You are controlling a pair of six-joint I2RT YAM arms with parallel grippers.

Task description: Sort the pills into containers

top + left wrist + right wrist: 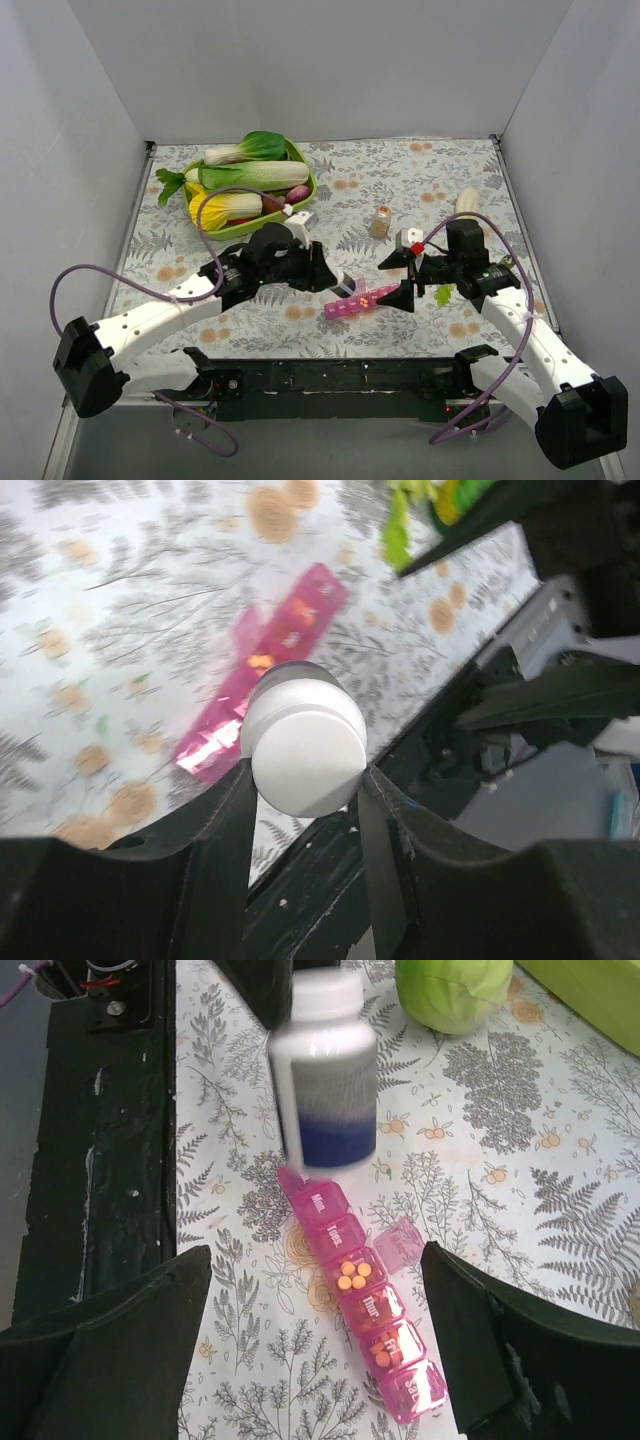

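The containers are one pink pill organiser lying on the floral cloth between the two arms. One lid stands open over four orange pills, and more orange pills show through the closed "Fri" lid. My left gripper is shut on a white pill bottle with a blue label, which is blurred and hangs over the organiser's far end. My right gripper is open, with a finger on each side of the organiser and not touching it.
A green tray of vegetables sits at the back left. A small clear jar stands behind the organiser, and a pale vegetable lies at the right. A green leaf lies by my right arm. The black base rail runs along the near edge.
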